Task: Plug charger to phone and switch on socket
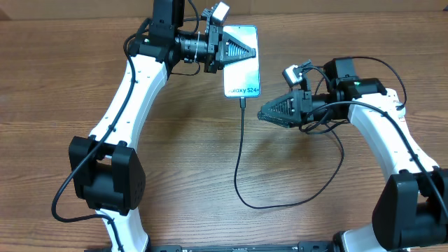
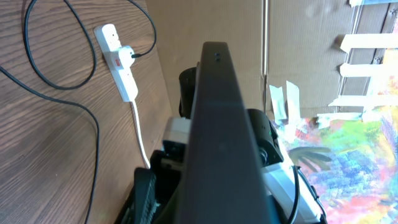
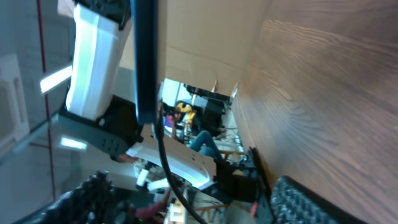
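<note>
My left gripper point(image 1: 238, 50) is shut on the phone point(image 1: 241, 75) and holds it off the table at the top centre, teal screen up, "Galaxy S24" at the near end. The left wrist view looks along the phone's dark edge point(image 2: 217, 118). The charger's black cable point(image 1: 238, 161) runs down from its connector point(image 1: 242, 102) at the phone's lower end and loops right across the table. My right gripper point(image 1: 264, 114) stands open just right of the cable below the connector. In the right wrist view the cable point(image 3: 163, 155) hangs between the spread pads point(image 3: 311, 202), touching neither. The socket point(image 2: 118, 62) lies on the table with a white plug in it.
The socket's white cord point(image 2: 140, 134) trails away from it, and black cable loops point(image 2: 56, 93) lie beside it on the wooden table point(image 1: 70, 84). The arm bases stand at the front left point(image 1: 105, 175) and front right point(image 1: 413, 210).
</note>
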